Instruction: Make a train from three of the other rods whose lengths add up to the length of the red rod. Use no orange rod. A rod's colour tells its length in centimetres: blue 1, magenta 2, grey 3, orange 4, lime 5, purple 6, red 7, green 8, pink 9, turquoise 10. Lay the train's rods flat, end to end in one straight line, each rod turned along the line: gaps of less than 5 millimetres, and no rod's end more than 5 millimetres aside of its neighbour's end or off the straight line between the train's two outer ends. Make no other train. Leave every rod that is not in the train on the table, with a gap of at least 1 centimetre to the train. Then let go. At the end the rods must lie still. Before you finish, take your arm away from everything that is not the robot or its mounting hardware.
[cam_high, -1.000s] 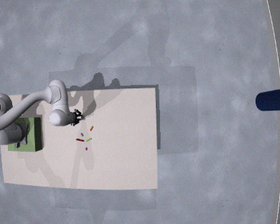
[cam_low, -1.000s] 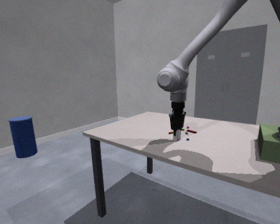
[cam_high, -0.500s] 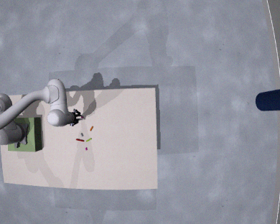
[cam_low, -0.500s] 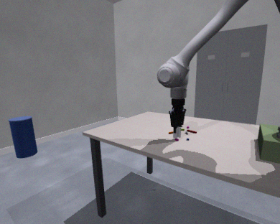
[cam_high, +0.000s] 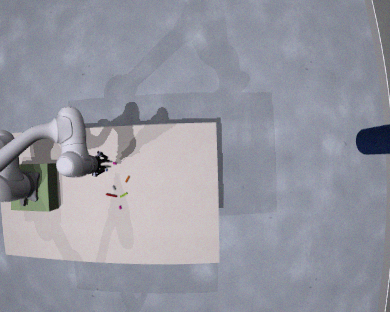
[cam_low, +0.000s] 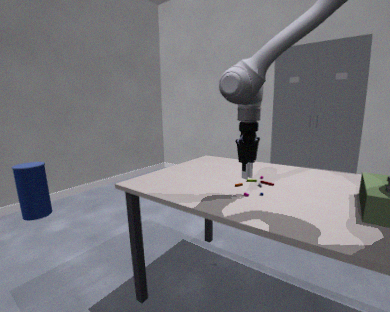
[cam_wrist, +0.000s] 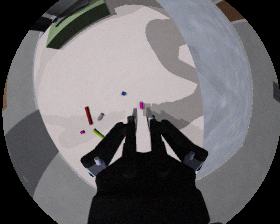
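My gripper (cam_high: 103, 164) stands upright over the table's near-left part, fingers a little apart and open. A magenta rod (cam_high: 114, 163) lies on the table well below its fingertips, and it also shows in the wrist view (cam_wrist: 141, 105) just past the tips (cam_wrist: 141, 121). The fingers do not touch it. The red rod (cam_high: 111, 195) lies flat further out, with a lime rod (cam_high: 123, 194) beside its end and a grey rod (cam_high: 114, 187) close by. A second magenta rod (cam_high: 120, 207), an orange rod (cam_high: 127, 178) and a small blue rod (cam_wrist: 123, 93) lie apart from them.
The arm's green mounting block (cam_high: 35, 187) stands at the table's left edge. A blue cylinder (cam_low: 32, 191) stands on the floor far from the table. The table's edges are well away from the rods.
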